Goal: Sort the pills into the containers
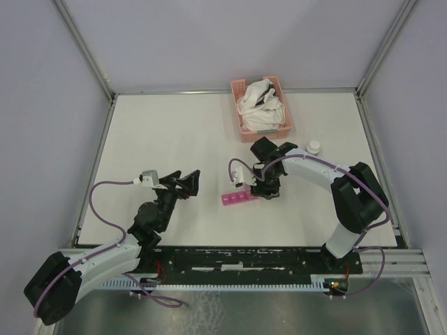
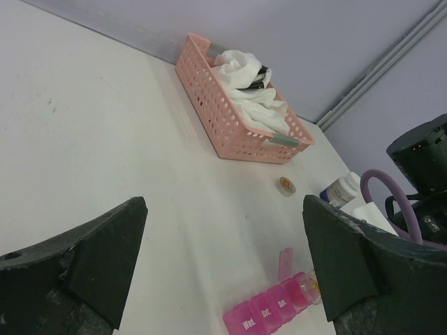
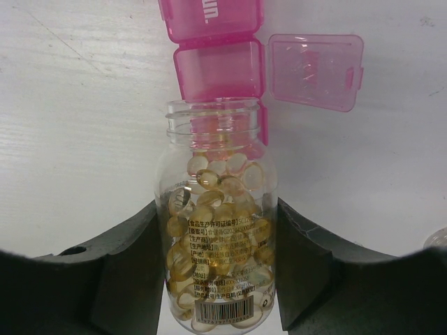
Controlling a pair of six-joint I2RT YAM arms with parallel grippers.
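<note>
My right gripper (image 3: 216, 213) is shut on a clear, uncapped jar (image 3: 218, 230) filled with amber pills (image 3: 209, 209). The jar is tipped so that its mouth lies at the end compartment of the pink strip of containers (image 3: 218, 66), whose lid (image 3: 316, 61) is flipped open. From above, the right gripper (image 1: 265, 187) hovers over the right end of the containers (image 1: 236, 199). My left gripper (image 1: 188, 181) is open and holds nothing, left of the strip. In its view the containers (image 2: 269, 310) lie low between its fingers (image 2: 105, 258), and the jar mouth (image 2: 312, 285) peeks out at the right.
A pink lattice basket (image 1: 246, 125) with white cloth stands at the back, also in the left wrist view (image 2: 223, 118). A white-capped bottle (image 1: 313, 147) (image 2: 342, 188) and a small round cap (image 2: 286, 185) sit behind the right arm. Metal frame posts line the table edges.
</note>
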